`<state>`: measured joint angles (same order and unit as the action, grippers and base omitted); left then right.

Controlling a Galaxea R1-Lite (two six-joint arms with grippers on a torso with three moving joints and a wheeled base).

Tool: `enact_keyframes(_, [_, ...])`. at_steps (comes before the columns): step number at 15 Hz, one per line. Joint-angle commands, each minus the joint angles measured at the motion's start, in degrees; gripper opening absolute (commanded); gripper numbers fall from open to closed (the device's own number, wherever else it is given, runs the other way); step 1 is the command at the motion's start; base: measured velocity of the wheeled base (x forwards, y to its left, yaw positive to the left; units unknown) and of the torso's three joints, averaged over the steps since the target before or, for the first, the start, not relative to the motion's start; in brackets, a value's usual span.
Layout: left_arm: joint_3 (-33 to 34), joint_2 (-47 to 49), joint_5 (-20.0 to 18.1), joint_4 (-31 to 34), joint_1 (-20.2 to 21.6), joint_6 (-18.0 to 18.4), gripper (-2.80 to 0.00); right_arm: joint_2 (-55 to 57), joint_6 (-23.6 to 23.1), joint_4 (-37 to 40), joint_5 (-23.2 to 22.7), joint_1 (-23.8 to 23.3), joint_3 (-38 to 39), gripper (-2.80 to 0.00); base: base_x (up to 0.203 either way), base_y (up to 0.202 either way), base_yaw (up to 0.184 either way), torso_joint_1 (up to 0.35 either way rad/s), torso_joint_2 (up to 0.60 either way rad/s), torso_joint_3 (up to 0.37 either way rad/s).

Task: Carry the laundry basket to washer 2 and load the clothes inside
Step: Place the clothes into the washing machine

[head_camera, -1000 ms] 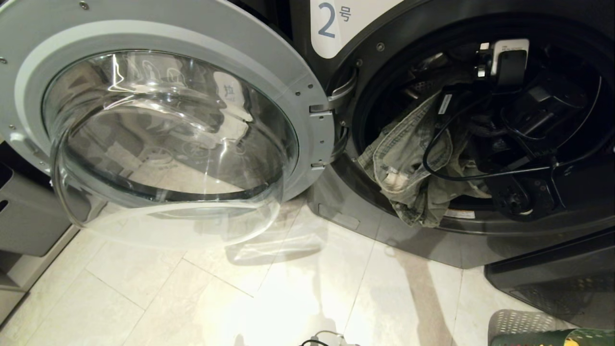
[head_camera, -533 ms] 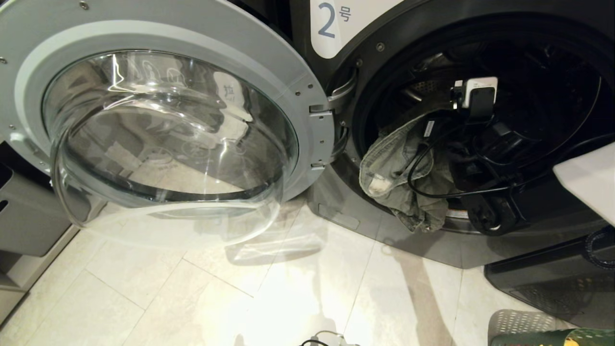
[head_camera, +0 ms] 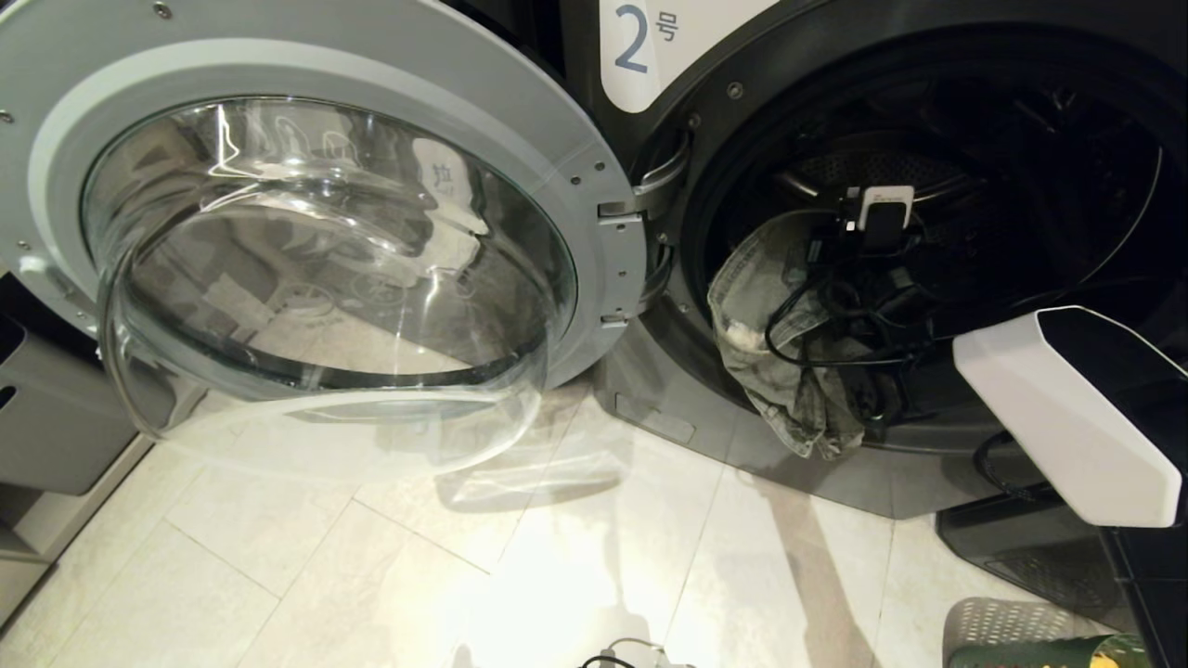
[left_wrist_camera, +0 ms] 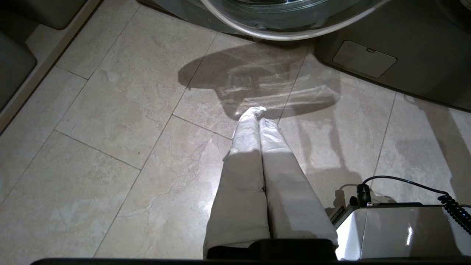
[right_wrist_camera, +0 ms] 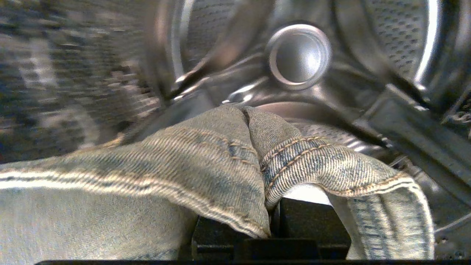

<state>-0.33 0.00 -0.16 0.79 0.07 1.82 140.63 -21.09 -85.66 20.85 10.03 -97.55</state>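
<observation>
Right gripper [right_wrist_camera: 274, 217] reaches inside the drum of the dark grey front-load washer labelled 2 [head_camera: 742, 436], clamped on grey denim jeans [head_camera: 775, 334]; the jeans drape over the door opening's lower rim. Fingers apparently buried in cloth. Left gripper [left_wrist_camera: 257, 114] pressed together, empty, above floor tiles. Grey perforated plastic basket [head_camera: 1039, 651] on the floor.

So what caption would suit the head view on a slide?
Right end effector pushing jeans into washer 2, its door swung open.
</observation>
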Motion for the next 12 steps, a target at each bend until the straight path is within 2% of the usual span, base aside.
enact_keyframes(1, [0.07, 0.09, 0.07, 0.0, 0.01, -0.06, -2.8, 8.81, -0.53, 1.78, 0.88, -2.81, -9.43, -2.8, 0.0, 0.0, 0.0, 0.0, 0.0, 0.0])
enact_keyframes(6, [-0.01, 0.09, -0.01, 0.0, 0.01, -0.06, -2.8, 9.57, -0.26, 9.31, 0.84, -7.66, -12.09, -2.8, 0.0, 0.0, 0.0, 0.0, 0.0, 0.0])
enact_keyframes(9, [0.06, 0.09, 0.07, -0.01, 0.01, -0.06, -2.8, 8.51, -0.27, 9.64, 0.14, -8.0, -12.85, -2.8, 0.0, 0.0, 0.0, 0.0, 0.0, 0.0])
enact_keyframes(12, [0.07, 0.09, -0.02, -0.06, 0.01, -0.06, -2.8, 6.24, -0.16, 11.47, -2.79, -7.95, -12.76, -2.8, 0.0, 0.0, 0.0, 0.0, 0.0, 0.0])
